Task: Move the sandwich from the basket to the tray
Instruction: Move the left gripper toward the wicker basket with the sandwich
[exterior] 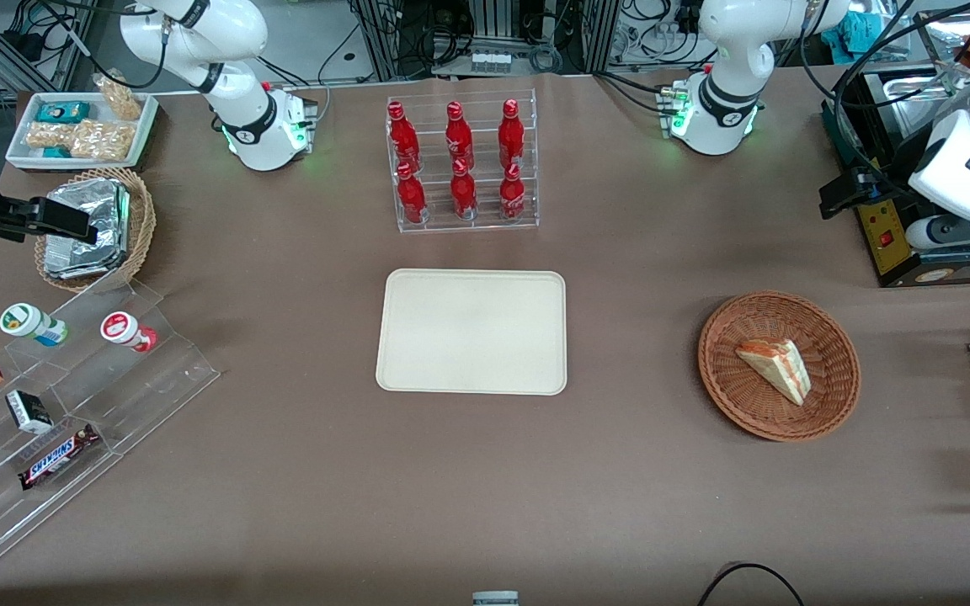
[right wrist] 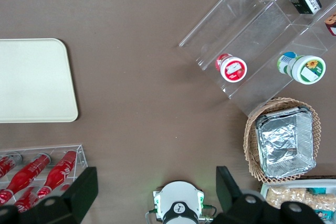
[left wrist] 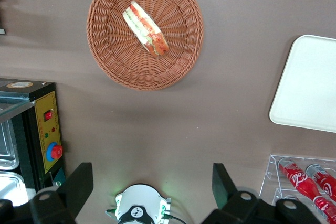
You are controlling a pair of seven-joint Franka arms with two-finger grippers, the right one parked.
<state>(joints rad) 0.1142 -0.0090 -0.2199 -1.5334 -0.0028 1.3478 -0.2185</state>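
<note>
White arm, black tool point(left wrist: 148, 184), green base lights.

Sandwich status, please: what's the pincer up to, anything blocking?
Pincer open, high above table, holding nothing. Sandwich lying in basket, untouched. Tray bare; nothing between basket and tray.

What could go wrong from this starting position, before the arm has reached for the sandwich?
The sandwich lies on its side in the basket, wrapped in clear film, so the open gripper, high above the table, might slip off it or squash the soft bread. The basket is light wicker, so it may lift or slide with the grasp. The carry to the tray runs near the rack of red bottles; a wide swing could clip it.
</note>
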